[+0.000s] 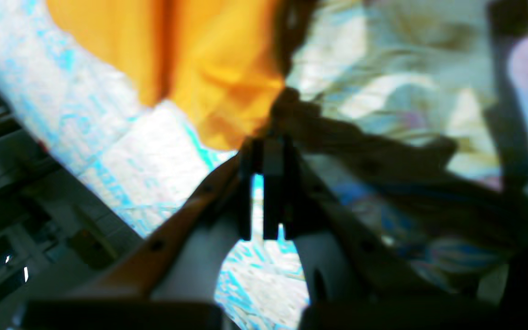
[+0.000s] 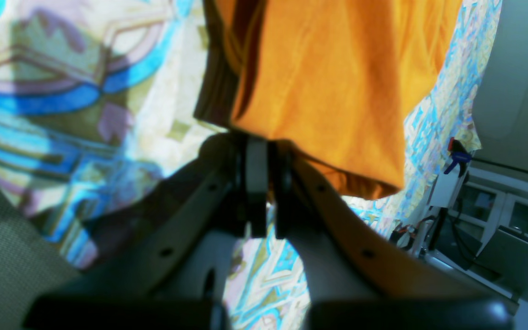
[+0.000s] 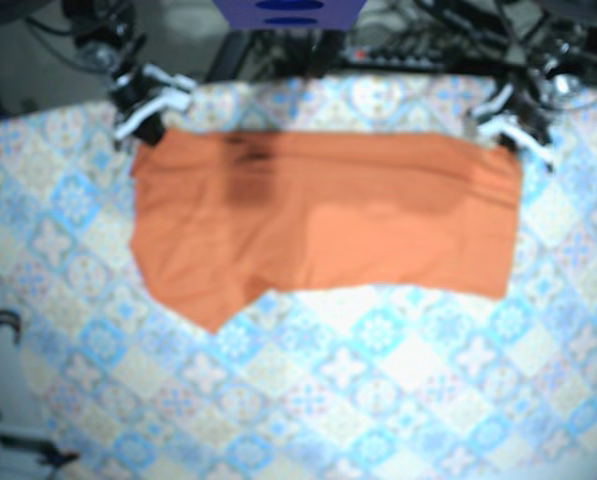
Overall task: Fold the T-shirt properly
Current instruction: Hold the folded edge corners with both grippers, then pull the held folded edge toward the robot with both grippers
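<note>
Both arms are at the far edge of the worktop, which carries a blue-and-cream tile-pattern cloth. Each pinches one top corner of the orange cotton T-shirt.

Right gripper: jaws pressed together on the shirt's edge. Its wrist view shows several stacked layers in the pinch.
Left gripper: also clamped on orange fabric at the tips. That wrist view is blurred, so the layer count there is unreadable.

Why this hold, as I read it: a two-corner pinch with the arms well apart keeps the top hem taut and straight, so the cloth can be carried over or laid down as one flat panel without bunching.

Shirt state:
- It forms a wide band across the far half of the worktop, with the top edge running gripper to gripper.
- The bottom edge is straight towards the left arm's side and sags to a point nearer the right arm, so the fold is uneven.
- There's a darker patch near the right gripper. I can't tell whether it's shadow or neckline.
- Few wrinkles.
- I can't tell how much of it is lifted off the worktop.
</note>
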You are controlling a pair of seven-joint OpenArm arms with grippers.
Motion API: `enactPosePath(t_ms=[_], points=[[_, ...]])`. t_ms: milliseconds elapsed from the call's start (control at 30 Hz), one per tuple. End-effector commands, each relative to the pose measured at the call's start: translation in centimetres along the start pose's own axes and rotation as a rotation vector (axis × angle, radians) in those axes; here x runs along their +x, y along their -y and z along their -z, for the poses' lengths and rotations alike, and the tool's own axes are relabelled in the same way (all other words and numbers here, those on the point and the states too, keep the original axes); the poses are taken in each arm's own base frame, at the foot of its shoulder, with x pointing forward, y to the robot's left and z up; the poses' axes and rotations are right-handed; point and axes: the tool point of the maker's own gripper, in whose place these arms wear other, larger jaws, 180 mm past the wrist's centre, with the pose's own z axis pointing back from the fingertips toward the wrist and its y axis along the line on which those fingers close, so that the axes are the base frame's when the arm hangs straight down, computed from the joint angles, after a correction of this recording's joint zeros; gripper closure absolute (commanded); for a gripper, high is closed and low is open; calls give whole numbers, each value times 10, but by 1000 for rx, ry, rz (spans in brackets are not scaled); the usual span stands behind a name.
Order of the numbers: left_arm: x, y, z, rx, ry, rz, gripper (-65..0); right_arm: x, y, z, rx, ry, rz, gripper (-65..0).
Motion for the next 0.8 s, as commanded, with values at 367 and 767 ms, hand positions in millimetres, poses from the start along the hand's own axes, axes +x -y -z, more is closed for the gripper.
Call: enactPosePath(t_ms=[367,767], points=[[-10,22,-13,-26,-6,20,0,-3,-19,-11,59,-2,-6,-2],[-7,35,-22,-41,21,12,0,-2,-20,-20,59,6,-23,-2]])
